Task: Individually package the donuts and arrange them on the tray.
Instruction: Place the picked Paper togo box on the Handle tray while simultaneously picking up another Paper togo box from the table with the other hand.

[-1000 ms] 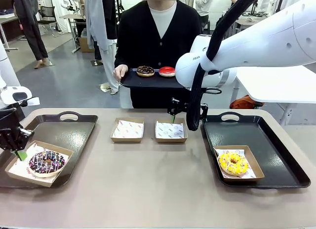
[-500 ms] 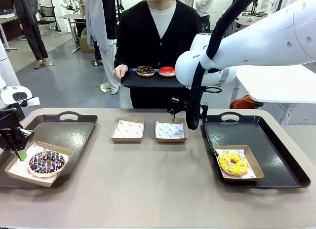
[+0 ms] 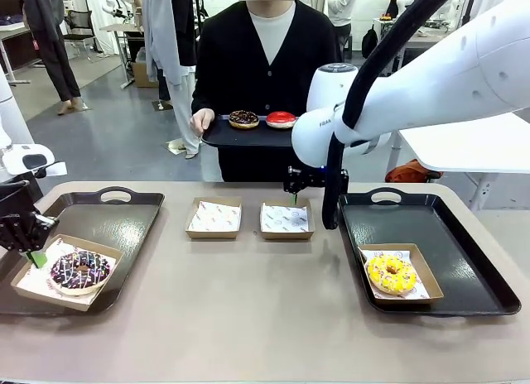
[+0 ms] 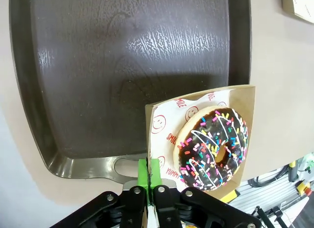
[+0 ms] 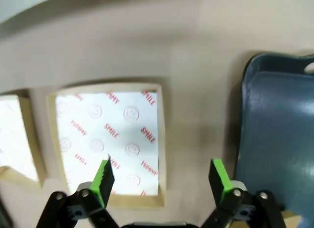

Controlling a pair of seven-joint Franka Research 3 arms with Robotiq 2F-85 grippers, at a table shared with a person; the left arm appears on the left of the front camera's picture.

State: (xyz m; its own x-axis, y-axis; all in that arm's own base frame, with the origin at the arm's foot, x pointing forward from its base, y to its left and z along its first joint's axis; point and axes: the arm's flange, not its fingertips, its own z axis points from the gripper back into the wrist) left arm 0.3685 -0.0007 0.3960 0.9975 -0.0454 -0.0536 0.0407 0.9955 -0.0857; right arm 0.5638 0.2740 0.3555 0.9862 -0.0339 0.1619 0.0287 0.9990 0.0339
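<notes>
choc donut (image 4: 214,145) w/ rainbow sprinkles sits in box (image 4: 249,110) left gripper (image 4: 148,164) pinches; right gripper (image 5: 161,163) spread wide.

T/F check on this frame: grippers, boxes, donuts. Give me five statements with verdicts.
1. The yellow donut sits boxed on the right tray. True.
2. The right gripper is shut on a box. False: it is open, above the right middle box.
3. The person's tray carries three donuts. False: two, the dark donut and the red donut.
4. The left gripper is shut on the edge of the left box, which holds the sprinkled chocolate donut. True.
5. The left middle box holds a donut. False: just paper lining.
</notes>
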